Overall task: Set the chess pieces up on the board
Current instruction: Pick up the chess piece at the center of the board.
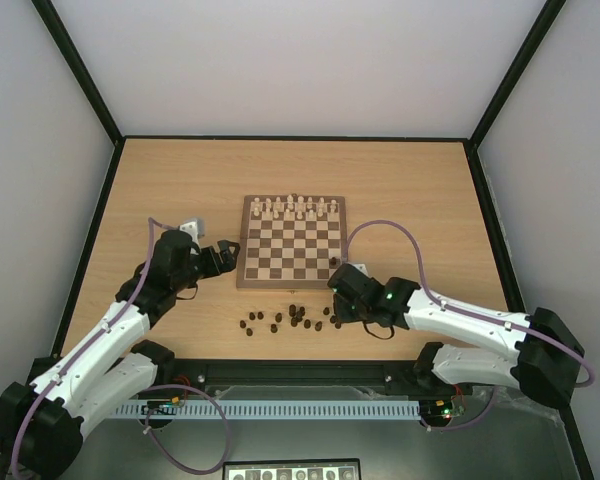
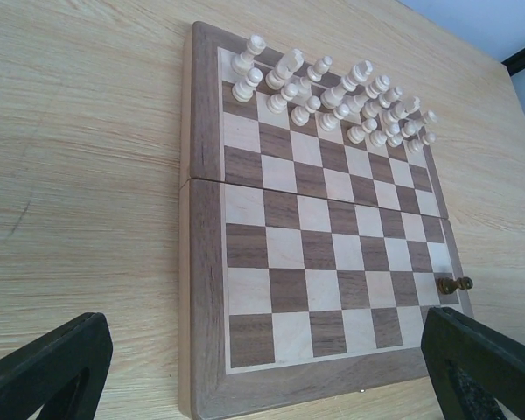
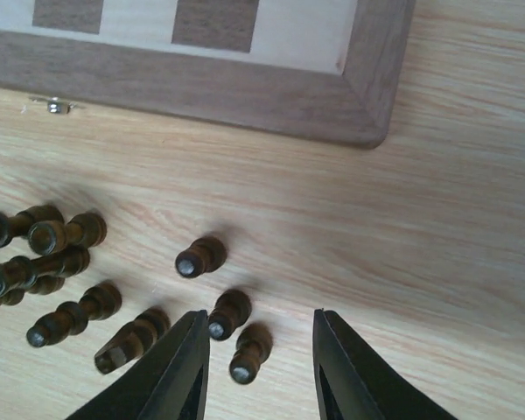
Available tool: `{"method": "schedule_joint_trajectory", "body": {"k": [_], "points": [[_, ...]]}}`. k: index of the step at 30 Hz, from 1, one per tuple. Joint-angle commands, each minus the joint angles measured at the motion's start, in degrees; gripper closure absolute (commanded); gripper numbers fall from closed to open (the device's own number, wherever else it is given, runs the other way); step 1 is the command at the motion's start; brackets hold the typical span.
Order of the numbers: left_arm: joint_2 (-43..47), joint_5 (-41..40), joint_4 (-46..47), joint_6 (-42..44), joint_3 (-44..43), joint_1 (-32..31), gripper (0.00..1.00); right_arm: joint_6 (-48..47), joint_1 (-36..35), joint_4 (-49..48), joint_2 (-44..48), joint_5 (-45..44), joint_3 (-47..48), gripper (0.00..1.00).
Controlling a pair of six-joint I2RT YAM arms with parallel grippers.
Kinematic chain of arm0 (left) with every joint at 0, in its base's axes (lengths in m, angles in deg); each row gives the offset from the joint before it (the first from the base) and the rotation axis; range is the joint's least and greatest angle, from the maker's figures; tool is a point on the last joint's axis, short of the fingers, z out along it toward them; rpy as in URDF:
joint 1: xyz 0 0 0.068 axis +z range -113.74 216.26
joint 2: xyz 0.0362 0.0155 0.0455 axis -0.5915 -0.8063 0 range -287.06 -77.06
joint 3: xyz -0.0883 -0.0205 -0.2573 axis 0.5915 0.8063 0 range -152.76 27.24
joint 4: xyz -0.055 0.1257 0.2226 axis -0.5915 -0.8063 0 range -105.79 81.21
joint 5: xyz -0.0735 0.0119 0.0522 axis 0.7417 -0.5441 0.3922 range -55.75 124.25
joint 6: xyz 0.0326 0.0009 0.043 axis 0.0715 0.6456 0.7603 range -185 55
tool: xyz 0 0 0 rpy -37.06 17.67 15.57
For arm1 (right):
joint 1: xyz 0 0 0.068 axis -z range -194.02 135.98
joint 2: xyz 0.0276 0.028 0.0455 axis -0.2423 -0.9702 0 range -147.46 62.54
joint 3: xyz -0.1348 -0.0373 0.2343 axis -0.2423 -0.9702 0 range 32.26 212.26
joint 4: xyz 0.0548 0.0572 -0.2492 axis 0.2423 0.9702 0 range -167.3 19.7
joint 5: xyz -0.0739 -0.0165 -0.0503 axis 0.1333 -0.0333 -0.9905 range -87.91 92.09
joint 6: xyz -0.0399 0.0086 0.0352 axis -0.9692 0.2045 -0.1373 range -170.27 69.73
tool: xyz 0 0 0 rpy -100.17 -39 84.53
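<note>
The board [image 1: 290, 243] lies mid-table, with cream-white pieces [image 1: 295, 208] on its far rows. One dark brown piece [image 1: 334, 262] is on the board's near right edge; in the left wrist view it stands upright. Several dark chess pieces [image 1: 290, 320] are scattered on the table in front of the board. My right gripper [image 3: 261, 350] is open above them, with one dark pawn [image 3: 249, 353] standing between its fingers and another pawn [image 3: 227, 313] beside the left finger [image 3: 171, 367]. My left gripper [image 1: 228, 253] is open and empty at the board's left edge.
In the right wrist view the board's near right corner [image 3: 359, 96] is above the pieces, with a small metal latch [image 3: 52, 106] on its edge. More dark pieces [image 3: 35, 254] stand upright to the left. Black frame rails [image 1: 90, 230] border the table.
</note>
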Motion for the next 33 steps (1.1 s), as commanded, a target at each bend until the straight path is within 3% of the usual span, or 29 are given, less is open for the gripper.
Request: {"method": "schedule_joint_trajectory", "body": {"k": [1,33], "points": [[0.3,1.0,-0.1,0.5,-1.2,-0.4,0.01,5.4,-3.5,3.8,-0.2,-2.8,-0.3,0.66],[0.3,1.3,3.4,-0.2,2.0,-0.7,0.00,9.1,-9.1,-0.1,-2.0,-3.3,-5.5,0.70]]}}
